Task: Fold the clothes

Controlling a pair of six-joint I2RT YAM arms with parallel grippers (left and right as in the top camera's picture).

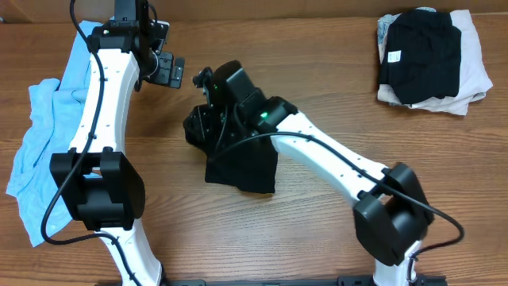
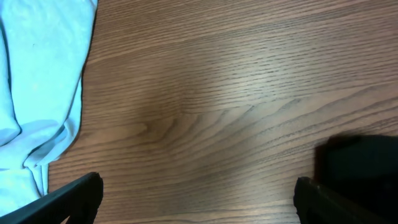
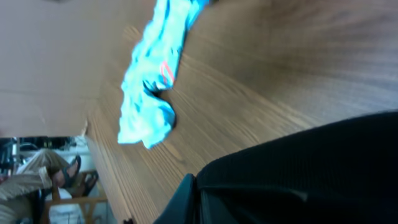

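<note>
A black garment (image 1: 240, 165) lies bunched at the table's middle. My right gripper (image 1: 205, 111) is shut on its left edge; in the right wrist view the black cloth (image 3: 311, 168) is pinched at the finger (image 3: 186, 198). My left gripper (image 1: 163, 67) is open and empty above bare wood at the back left; its fingertips (image 2: 198, 194) show wide apart. A light blue garment (image 1: 44, 127) lies crumpled at the far left, also seen in the left wrist view (image 2: 37, 81) and the right wrist view (image 3: 152, 74).
A stack of folded clothes (image 1: 429, 59), black on top of pale pink, sits at the back right corner. The left arm's links (image 1: 103, 159) stand over the blue garment's right side.
</note>
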